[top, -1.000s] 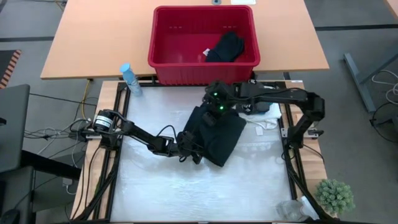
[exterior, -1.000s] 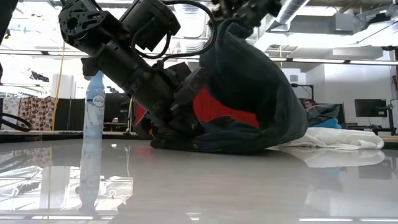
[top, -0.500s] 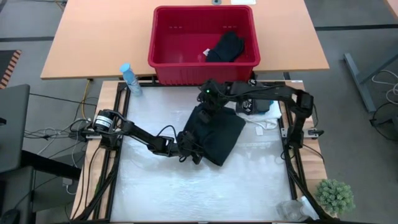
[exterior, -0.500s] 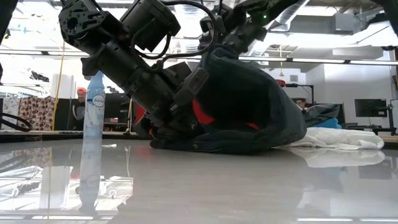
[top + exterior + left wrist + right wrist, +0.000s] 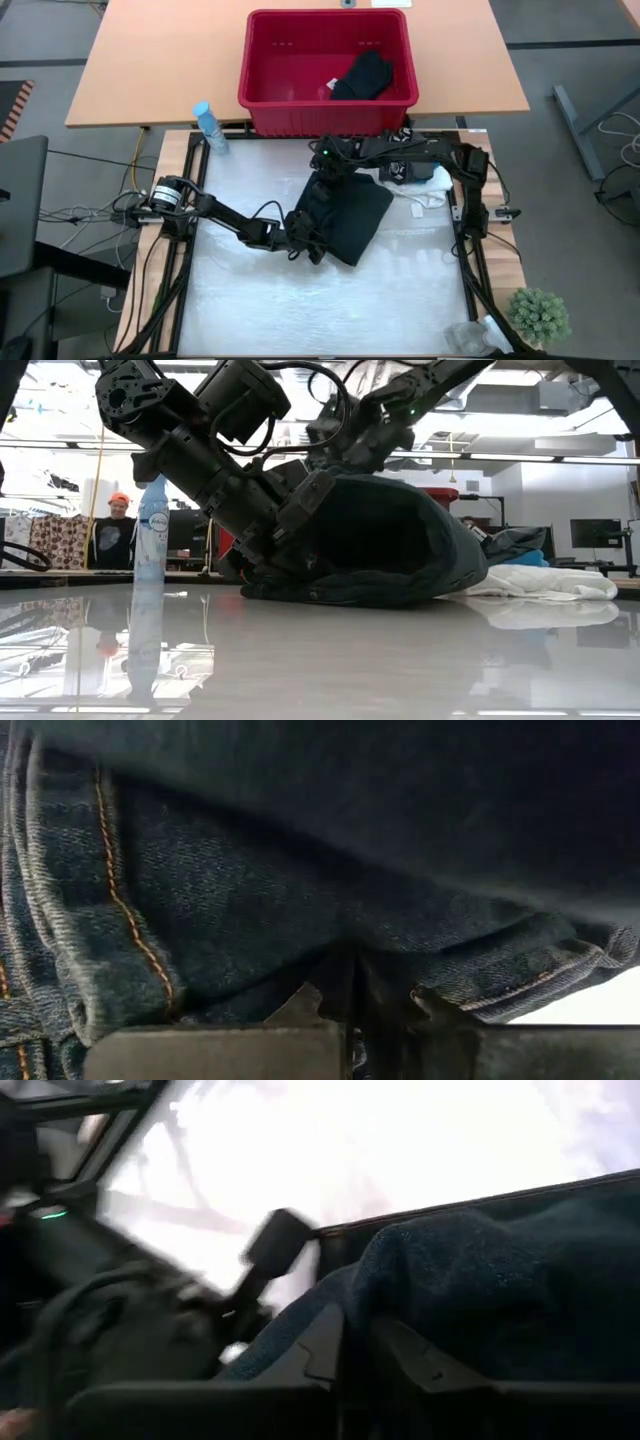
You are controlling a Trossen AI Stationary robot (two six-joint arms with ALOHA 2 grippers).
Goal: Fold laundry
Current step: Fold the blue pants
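Denim takes centre stage as two dark robot arms work one garment on a pale table [image 5: 250, 310]. The dark blue jeans [image 5: 345, 215], orange stitching showing along their seams in the left wrist view, lie bunched in a thick, doubled-over heap near the middle of the table, just in front of the red slotted basket [image 5: 262, 100].

The left gripper [image 5: 303, 243] sits low at the heap's near-left edge, its fingers shut tight on a fold of the jeans and pressing it toward the table. The right gripper [image 5: 327, 165] reaches in from the far side to the heap's upper corner; its fingers [image 5: 325, 1345] stand only slightly apart with cloth between them, and whether they grip or are letting go cannot be told.

Judged from how things lie, the fold is partway done: one layer has been carried over another, yet the low view shows the pile humped and rounded, not flat, so smoothing and probably a further fold remain. Much of the job is left. A black garment [image 5: 362, 75] waits in the basket, and a white garment [image 5: 545, 582] with a teal piece [image 5: 525, 557] beside it lies rumpled at the table's right edge. A blue spray bottle [image 5: 208, 127] stands at the far-left corner. Beyond the table, a person [image 5: 115, 532] in an orange cap stands in the room.
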